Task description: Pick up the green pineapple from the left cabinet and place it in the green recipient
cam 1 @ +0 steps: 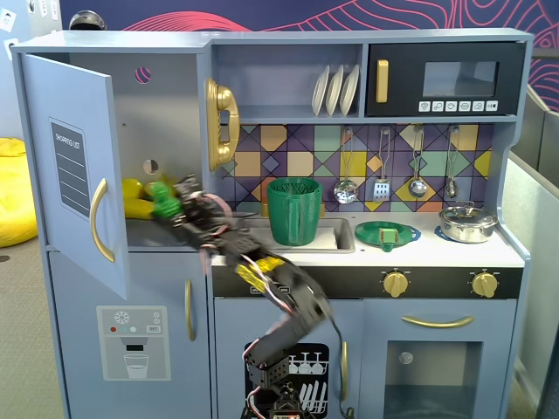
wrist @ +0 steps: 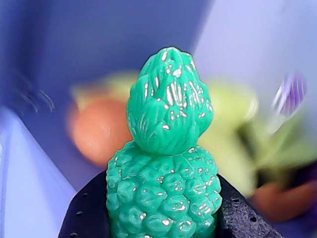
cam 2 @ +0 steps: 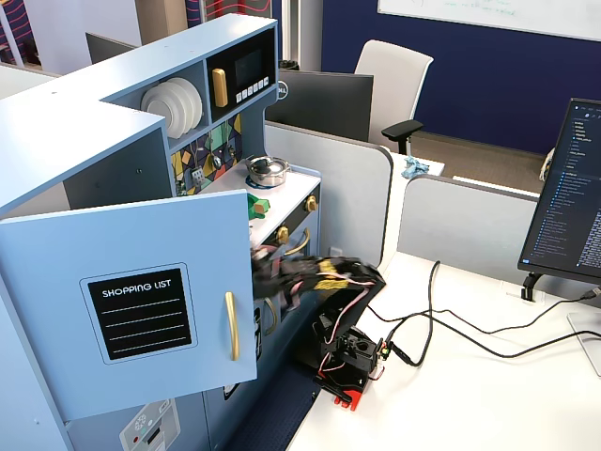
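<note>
We see a white table [cam 2: 488, 395] carrying the arm's red-and-black base [cam 2: 349, 362], looping black cables [cam 2: 451, 329] and a monitor [cam 2: 573, 202] on its stand; the blue toy kitchen [cam 2: 56, 141] stands just beside its left edge.

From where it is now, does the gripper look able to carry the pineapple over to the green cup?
Probably yes. The gripper already holds the pineapple at the open cabinet, though the cabinet's right side wall stands between it and the green cup.

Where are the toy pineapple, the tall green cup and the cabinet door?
green pineapple [wrist: 163, 193], wrist view, bumpy body.
green recipient [cam 1: 294, 214], a fixed view, ribbed wall.
left cabinet [cam 1: 74, 131], a fixed view, open door panel.
</note>
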